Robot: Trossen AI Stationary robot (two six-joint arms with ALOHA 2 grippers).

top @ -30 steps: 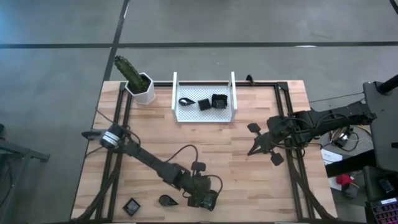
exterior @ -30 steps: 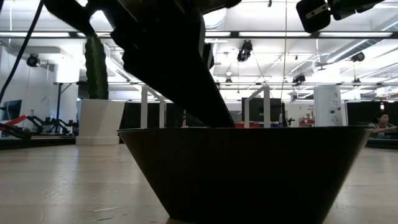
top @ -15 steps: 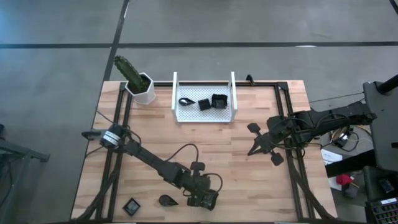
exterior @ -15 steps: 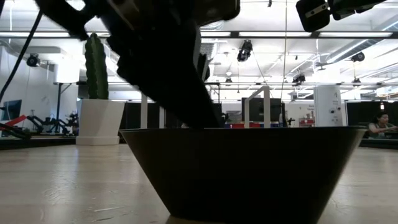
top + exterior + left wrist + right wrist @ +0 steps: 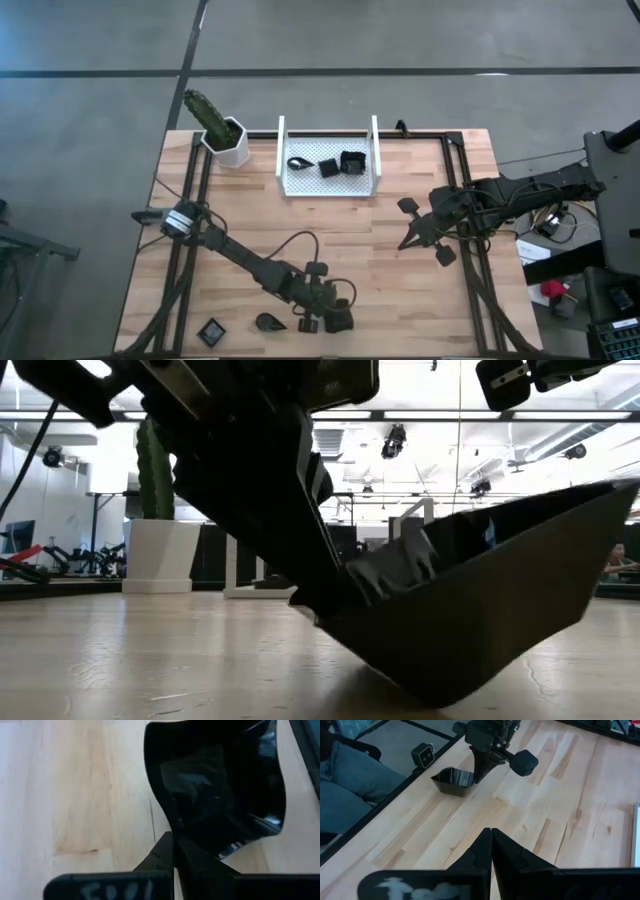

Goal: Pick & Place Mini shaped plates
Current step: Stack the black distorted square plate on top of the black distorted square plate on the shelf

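My left gripper (image 5: pixel 336 322) is at the table's near edge, shut on a small dark square bowl (image 5: pixel 220 785), which stands tipped on the wood (image 5: pixel 480 610). Left of it on the table lie a teardrop plate (image 5: pixel 268 322) and a square plate (image 5: pixel 211 332). At the far middle, three more plates (image 5: pixel 328 164) sit in the white tray (image 5: pixel 300 185). Above the table's right part my right gripper (image 5: pixel 412 238) hangs shut with nothing in it. My left gripper pinches the bowl's rim (image 5: pixel 169 827) between its two fingers at the side nearest the arm. The fingers (image 5: pixel 300 560) slant down onto it from above. The bowl is tilted: the held side is low, the opposite rim (image 5: pixel 600 500) is raised, and a bottom edge (image 5: pixel 430 695) rests on the table.
A white pot with a cactus (image 5: pixel 225 138) stands at the far left corner. Bare wood lies between the tray and both grippers. A person's leg in jeans (image 5: pixel 350 780) shows just beyond the table's near edge.
My left gripper has shut on the bowl's rim without shifting place. The bowl, which sat flat on its base, has tipped: the held side has gone down and the opposite rim has risen.
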